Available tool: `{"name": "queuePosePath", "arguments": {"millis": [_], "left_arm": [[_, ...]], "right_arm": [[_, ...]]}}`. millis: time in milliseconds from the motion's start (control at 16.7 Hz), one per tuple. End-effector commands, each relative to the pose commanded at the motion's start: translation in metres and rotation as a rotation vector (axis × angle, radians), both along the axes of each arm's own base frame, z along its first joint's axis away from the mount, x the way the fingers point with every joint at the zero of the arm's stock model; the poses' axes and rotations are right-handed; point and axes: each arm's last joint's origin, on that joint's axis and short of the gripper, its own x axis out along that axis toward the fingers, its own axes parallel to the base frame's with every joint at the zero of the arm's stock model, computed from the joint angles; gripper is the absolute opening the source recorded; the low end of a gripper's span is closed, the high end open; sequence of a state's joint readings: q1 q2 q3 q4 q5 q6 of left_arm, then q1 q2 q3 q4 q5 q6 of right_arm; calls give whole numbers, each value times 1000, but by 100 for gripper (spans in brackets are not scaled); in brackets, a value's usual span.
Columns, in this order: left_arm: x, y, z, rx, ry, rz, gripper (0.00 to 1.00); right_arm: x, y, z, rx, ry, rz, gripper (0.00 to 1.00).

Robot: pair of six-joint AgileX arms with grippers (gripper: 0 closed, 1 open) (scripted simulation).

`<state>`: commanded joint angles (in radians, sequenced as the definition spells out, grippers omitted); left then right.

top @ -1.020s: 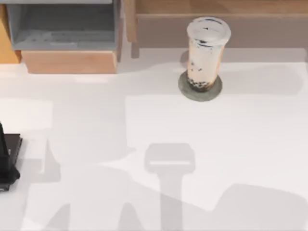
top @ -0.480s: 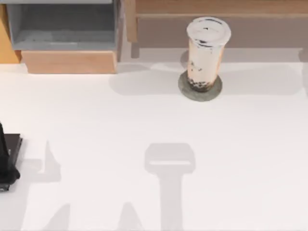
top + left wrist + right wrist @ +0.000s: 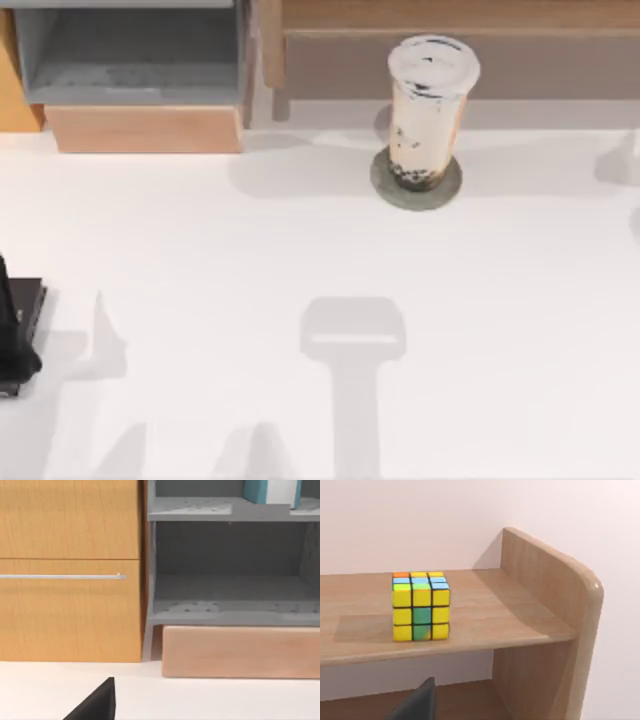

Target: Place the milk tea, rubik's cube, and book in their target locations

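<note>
Milk tea: it stood upright on a round grey coaster toward the table's far edge, right of centre.
Rubik's cube: it sat on the top board of the wooden shelf, well in from its end panel.
Book: teal, upright on an upper grey shelf of the cabinet.
My left arm: parked at the table's left edge; I could not tell whether that claw was spread or pressed together.
My right claw: facing the cube's shelf; its state I could not tell either.
Risk: all three seemed placed; a careless retreat could clip the shelf and jolt the cube, or tip the tall cup.
</note>
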<state>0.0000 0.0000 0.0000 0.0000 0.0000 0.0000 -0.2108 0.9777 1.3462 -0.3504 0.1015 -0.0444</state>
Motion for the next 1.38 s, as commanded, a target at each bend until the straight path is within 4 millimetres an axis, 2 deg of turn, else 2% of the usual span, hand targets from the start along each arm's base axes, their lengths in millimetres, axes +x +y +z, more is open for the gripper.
{"name": "queuePosePath", "arguments": {"millis": [240,360,480,660,780,900,1380], "left_arm": [[0,0,0,0,0,0,100],[0,0,0,0,0,0,100],[0,0,0,0,0,0,100],[0,0,0,0,0,0,100],[0,0,0,0,0,0,100],[0,0,0,0,0,0,100],[0,0,3,0,-3,0,100]], "right_arm": [[-45,16,-122,19,67,78,100],[-59,23,-175,28,68,129,100],[-69,28,-221,36,58,181,100],[-74,33,-273,49,36,251,100],[-74,35,-293,55,22,284,100],[-74,37,-304,58,12,303,100],[-74,37,-305,59,11,305,100]]}}
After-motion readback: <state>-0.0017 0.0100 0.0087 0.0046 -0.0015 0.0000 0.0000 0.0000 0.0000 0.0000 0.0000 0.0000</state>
